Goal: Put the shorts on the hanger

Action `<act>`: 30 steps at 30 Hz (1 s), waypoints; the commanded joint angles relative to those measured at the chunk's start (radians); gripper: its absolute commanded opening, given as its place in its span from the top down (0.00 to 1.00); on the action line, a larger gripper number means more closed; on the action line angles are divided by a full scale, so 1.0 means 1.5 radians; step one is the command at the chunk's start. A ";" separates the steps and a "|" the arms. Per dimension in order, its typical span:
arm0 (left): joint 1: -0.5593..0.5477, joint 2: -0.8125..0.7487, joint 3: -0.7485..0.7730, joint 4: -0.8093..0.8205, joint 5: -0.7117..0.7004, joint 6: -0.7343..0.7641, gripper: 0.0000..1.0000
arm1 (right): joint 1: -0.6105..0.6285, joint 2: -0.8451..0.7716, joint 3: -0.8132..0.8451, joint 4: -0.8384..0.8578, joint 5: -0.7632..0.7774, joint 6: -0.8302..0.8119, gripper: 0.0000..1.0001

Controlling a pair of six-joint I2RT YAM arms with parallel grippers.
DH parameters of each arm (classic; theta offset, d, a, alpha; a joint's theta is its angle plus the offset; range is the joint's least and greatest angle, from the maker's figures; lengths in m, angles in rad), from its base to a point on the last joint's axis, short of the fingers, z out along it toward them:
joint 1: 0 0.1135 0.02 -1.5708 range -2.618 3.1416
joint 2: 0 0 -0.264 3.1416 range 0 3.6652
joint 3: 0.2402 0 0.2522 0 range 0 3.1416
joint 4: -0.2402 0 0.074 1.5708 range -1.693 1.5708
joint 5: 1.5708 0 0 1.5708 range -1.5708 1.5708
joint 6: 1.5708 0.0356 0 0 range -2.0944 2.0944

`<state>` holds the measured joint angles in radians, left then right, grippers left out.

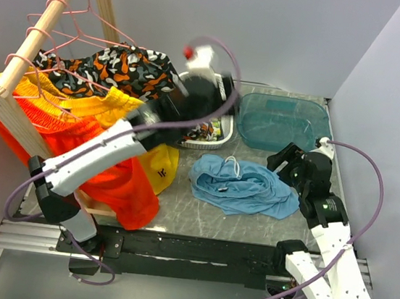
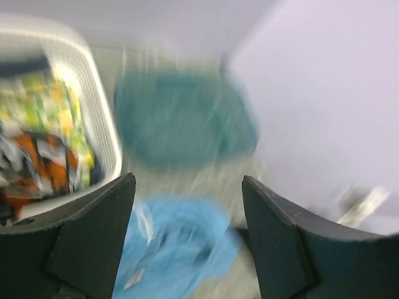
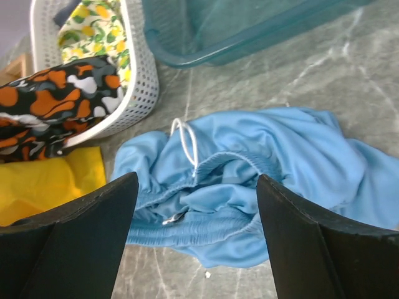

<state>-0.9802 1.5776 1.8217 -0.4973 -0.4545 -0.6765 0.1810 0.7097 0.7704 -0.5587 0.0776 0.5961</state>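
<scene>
Marble table [image 1: 199, 219]: shorts [image 1: 243, 187] crumpled; hanger [image 1: 92, 16] on rack [image 1: 42, 35] visible only overhead.

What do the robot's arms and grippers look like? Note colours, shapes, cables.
Both arms, left arm and right arm, have white shells, black joints and a looping lilac cable. The left gripper and right gripper each have two broad black wedge-shaped fingers.
</scene>
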 commanded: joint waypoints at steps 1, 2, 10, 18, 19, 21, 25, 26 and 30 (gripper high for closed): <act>0.057 0.032 0.199 -0.084 -0.166 -0.021 0.27 | 0.004 -0.014 -0.008 0.029 -0.038 -0.003 0.16; 0.082 0.047 0.223 -0.093 -0.190 -0.018 0.28 | 0.006 -0.013 -0.008 0.030 -0.043 -0.006 0.16; 0.142 0.052 0.185 0.165 -0.501 0.162 0.29 | 0.052 0.014 -0.039 0.064 -0.068 0.005 0.16; 0.170 0.183 0.238 0.562 -0.665 0.544 0.27 | 0.155 0.109 -0.007 0.076 -0.024 0.017 0.16; 0.180 0.211 0.245 0.660 -0.674 0.630 0.26 | 0.164 0.125 -0.005 0.076 -0.024 0.015 0.16; 0.187 0.243 0.305 0.672 -0.684 0.661 0.25 | 0.167 0.139 -0.004 0.078 -0.027 0.008 0.16; 0.199 0.303 0.389 0.630 -0.674 0.658 0.23 | 0.170 0.177 -0.004 0.080 -0.027 0.000 0.16; 0.201 0.310 0.419 0.600 -0.665 0.650 0.23 | 0.170 0.182 -0.004 0.081 -0.028 -0.002 0.16; 0.220 0.330 0.463 0.564 -0.647 0.633 0.21 | 0.172 0.202 -0.005 0.086 -0.029 -0.010 0.15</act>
<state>-0.6716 2.0865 2.4191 0.3313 -1.4315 0.2340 0.4297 0.9966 0.7197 -0.4683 0.0170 0.6060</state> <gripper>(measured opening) 0.782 0.846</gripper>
